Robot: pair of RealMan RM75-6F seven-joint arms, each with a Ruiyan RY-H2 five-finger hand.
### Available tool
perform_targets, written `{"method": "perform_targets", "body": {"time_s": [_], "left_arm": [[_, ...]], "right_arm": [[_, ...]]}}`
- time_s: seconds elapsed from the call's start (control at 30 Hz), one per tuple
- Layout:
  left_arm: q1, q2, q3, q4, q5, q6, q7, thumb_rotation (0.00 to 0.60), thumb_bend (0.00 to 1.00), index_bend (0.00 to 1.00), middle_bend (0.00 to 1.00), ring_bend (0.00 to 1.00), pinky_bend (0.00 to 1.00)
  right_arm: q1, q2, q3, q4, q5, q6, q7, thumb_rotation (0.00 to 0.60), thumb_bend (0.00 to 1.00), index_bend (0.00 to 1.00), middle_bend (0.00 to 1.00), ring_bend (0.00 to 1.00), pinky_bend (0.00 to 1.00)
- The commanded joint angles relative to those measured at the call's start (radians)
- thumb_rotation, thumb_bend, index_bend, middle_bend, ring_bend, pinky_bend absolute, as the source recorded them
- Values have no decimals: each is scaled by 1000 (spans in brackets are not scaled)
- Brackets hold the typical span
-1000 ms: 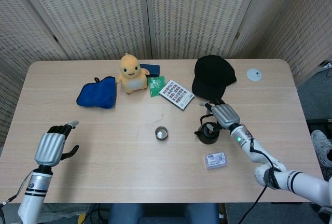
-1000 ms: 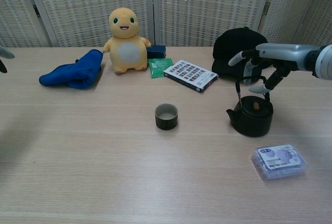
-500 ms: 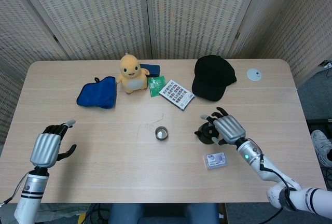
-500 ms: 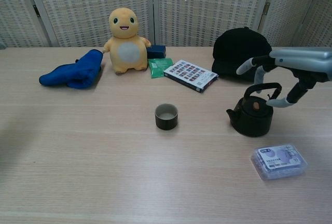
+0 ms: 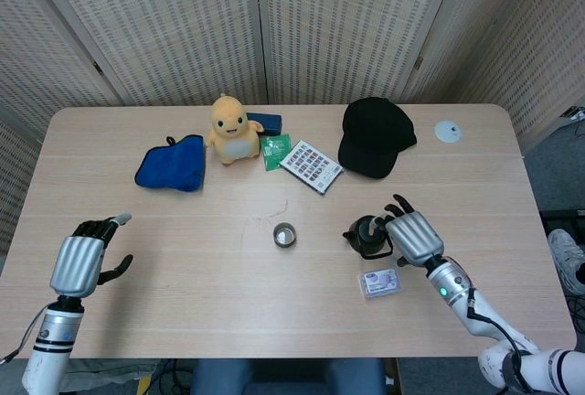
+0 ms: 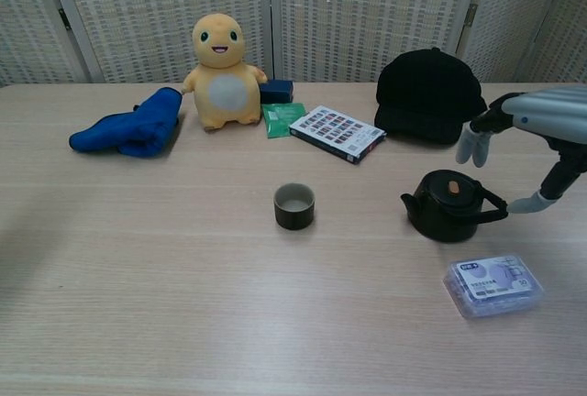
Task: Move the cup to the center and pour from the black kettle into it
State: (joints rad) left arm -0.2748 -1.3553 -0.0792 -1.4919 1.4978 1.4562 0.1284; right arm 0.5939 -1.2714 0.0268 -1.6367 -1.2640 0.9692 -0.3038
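The small dark cup (image 5: 285, 235) (image 6: 294, 205) stands upright near the middle of the table. To its right sits the black kettle (image 5: 367, 236) (image 6: 452, 205), spout toward the cup, its handle folded down to the right. My right hand (image 5: 416, 237) (image 6: 535, 126) hovers just right of the kettle with fingers spread, holding nothing. My left hand (image 5: 84, 258) is at the table's front left edge, fingers loosely curled and empty; the chest view does not show it.
Along the back lie a blue cloth (image 5: 173, 164), a yellow plush toy (image 5: 231, 129), a green packet (image 5: 274, 151), a patterned box (image 5: 311, 165) and a black cap (image 5: 375, 137). A small clear plastic case (image 5: 380, 282) lies in front of the kettle. A white disc (image 5: 447, 131) sits far right.
My right hand let go of the kettle handle and drew back to the right and toward me. The handle dropped down to the right. My left hand moved slightly toward me.
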Motion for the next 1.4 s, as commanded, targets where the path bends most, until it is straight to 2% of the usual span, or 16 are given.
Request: {"method": "perform_targets", "body": {"time_s": [0.03, 0.3, 0.43, 1.07, 1.4], "left_arm": [[1, 0, 0, -1, 1, -1, -1, 600, 264, 226, 308, 336, 279], [3, -3, -1, 1, 4, -2, -2, 600, 264, 226, 308, 336, 278], [4, -3, -2, 3, 4, -3, -5, 600, 263, 226, 308, 336, 278], [8, -8, -4, 13, 6, -8, -11, 600, 264, 226, 308, 336, 279], [4, -14, -9, 22, 2, -15, -4, 600, 264, 226, 308, 335, 279]], "right_arm": [[-13, -18, -5, 17, 4, 22, -30, 600, 75, 348, 349, 161, 58], [-17, -55, -6, 49, 18, 6, -34, 600, 66, 345, 266, 157, 58], [-15, -75, 0, 62, 21, 5, -47, 600, 66, 299, 223, 135, 58], [30, -137, 57, 160, 90, -42, -74, 600, 65, 296, 214, 129, 58], [80, -173, 99, 259, 132, -100, -54, 600, 65, 296, 214, 129, 58]]}}
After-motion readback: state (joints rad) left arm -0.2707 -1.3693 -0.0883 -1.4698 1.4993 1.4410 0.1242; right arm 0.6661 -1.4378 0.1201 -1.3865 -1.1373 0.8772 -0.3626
